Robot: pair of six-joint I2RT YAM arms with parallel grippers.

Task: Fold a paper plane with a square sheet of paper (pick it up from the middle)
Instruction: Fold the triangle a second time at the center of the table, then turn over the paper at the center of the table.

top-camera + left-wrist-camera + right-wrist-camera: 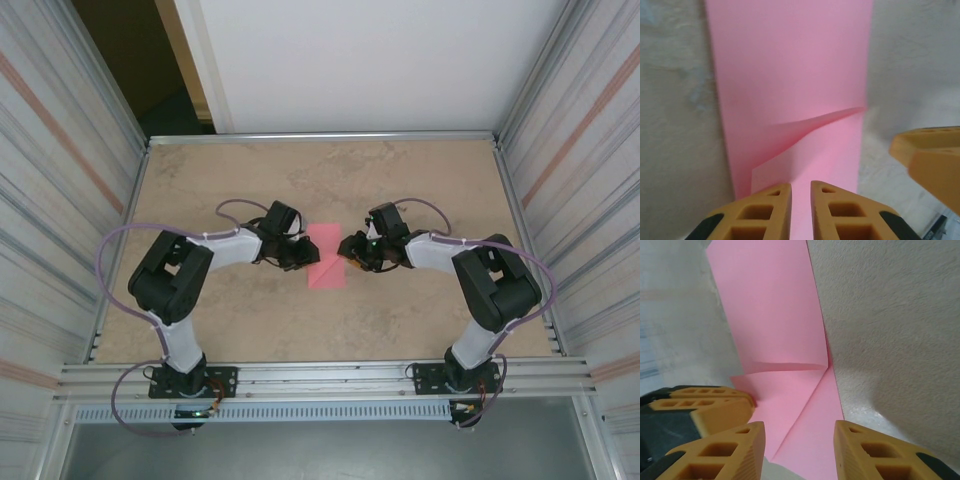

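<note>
No writing, label, brand mark, number or sign can be read in any of the views.

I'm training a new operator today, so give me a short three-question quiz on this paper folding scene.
1. True or false: the pink paper lies fully flat, with no fold.
2. Whose fingers stand wider apart? A: left gripper. B: right gripper.
3. What lies on the table between the two grippers?
Key: 1 false; 2 B; 3 the pink paper.
</note>
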